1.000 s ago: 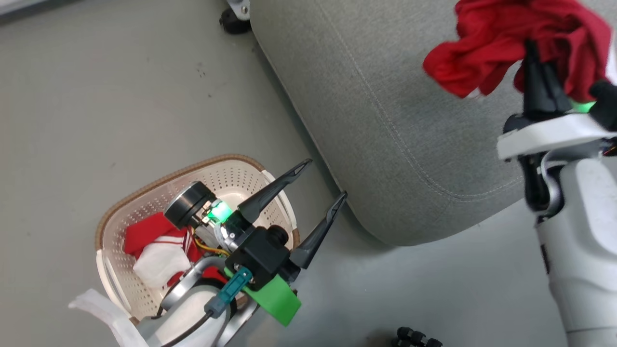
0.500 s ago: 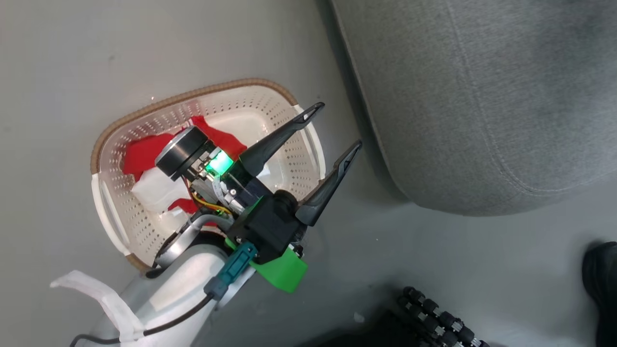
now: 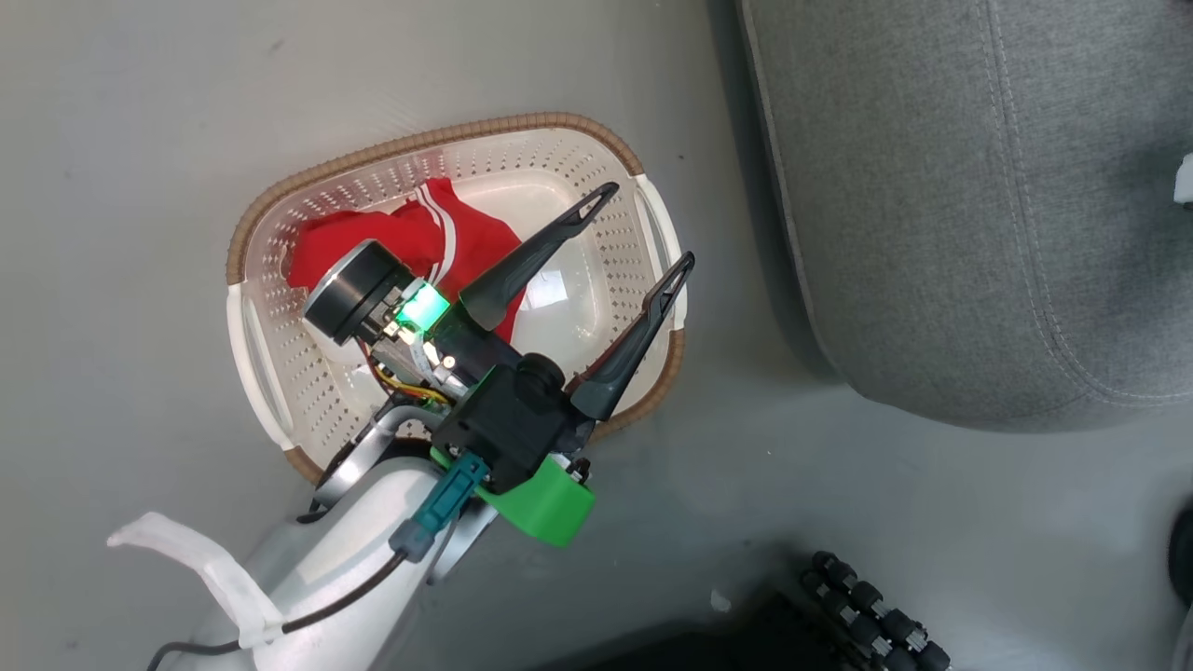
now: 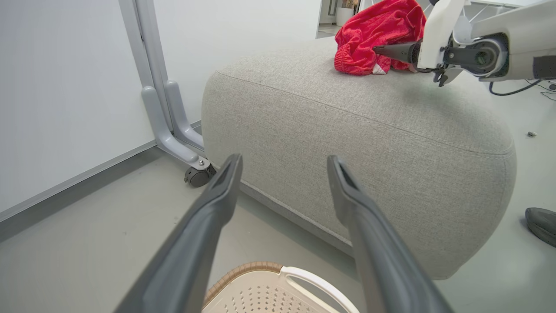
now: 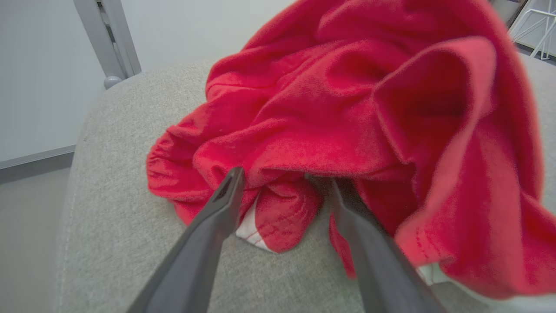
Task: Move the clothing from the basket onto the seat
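Note:
The cream basket (image 3: 252, 363) stands on the floor. One red piece of clothing (image 3: 410, 238) with white stripes lies in it, partly hidden by my left wrist. My left gripper (image 3: 647, 225) hangs open and empty over the basket's right half, and its fingers (image 4: 208, 217) point toward the grey seat (image 4: 356, 121). A second red piece of clothing (image 4: 378, 37) lies bunched on top of the seat. My right gripper (image 5: 286, 178) is open, its fingertips against that garment (image 5: 347, 108), which drapes loosely over and between them.
A grey frame leg with a caster (image 4: 197, 174) stands by the white wall behind the seat. A dark shoe (image 4: 541, 224) rests on the floor to the seat's right. A black ribbed part (image 3: 867, 615) lies at the bottom of the head view.
The head camera has swung down toward the basket. The right gripper was shut on the red garment above the seat a second ago. It now stands open with the garment resting on the seat.

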Robot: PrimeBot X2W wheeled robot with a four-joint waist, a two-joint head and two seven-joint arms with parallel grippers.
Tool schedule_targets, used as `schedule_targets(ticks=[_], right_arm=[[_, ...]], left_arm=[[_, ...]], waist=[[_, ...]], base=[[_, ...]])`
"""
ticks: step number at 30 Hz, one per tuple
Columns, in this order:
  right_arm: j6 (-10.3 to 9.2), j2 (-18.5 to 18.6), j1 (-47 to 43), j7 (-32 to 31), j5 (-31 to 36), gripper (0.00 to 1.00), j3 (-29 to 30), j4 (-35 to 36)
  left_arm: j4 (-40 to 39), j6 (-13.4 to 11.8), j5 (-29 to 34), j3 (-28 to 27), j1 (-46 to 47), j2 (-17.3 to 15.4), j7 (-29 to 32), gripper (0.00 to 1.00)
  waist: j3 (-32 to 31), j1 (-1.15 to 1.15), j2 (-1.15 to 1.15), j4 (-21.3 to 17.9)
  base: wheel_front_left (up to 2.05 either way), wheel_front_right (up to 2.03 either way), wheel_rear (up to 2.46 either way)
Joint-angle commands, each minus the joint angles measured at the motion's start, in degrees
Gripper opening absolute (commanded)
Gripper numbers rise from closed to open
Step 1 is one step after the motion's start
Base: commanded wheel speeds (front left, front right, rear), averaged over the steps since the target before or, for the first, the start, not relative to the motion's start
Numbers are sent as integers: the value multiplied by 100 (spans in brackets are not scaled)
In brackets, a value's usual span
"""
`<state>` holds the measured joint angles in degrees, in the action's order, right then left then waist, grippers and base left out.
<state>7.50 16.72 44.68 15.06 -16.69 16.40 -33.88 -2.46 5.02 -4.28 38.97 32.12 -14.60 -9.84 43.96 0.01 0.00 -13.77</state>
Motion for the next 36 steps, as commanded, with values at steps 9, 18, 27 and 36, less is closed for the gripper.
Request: schedule_targets(ticks=[9, 18, 27, 36], right_arm=[[-3, -414, -1097, 17, 282, 100, 72, 755], [-2, -860, -2187, 17, 715, 100, -15, 1833], [-2, -1204, -3054, 17, 942, 100, -613, 2700], [-2, -1306, -3683, -9, 1078, 100, -1028, 3221]], left_arm=[[463, -282, -390, -229, -312, 206, -408, 100], [752, -541, -765, -670, -661, 437, -542, 100], [641, -785, -860, -1546, -1165, 625, -529, 100], [720, -917, -775, -2544, -1790, 755, -530, 100]], waist=[[-917, -1, 0, 111], [-1759, -1, 0, 467], [-2344, -1, 0, 857], [-2777, -1, 0, 1194]], base=[[0, 0, 0], [0, 0, 0], [0, 0, 0], [0, 0, 0]])
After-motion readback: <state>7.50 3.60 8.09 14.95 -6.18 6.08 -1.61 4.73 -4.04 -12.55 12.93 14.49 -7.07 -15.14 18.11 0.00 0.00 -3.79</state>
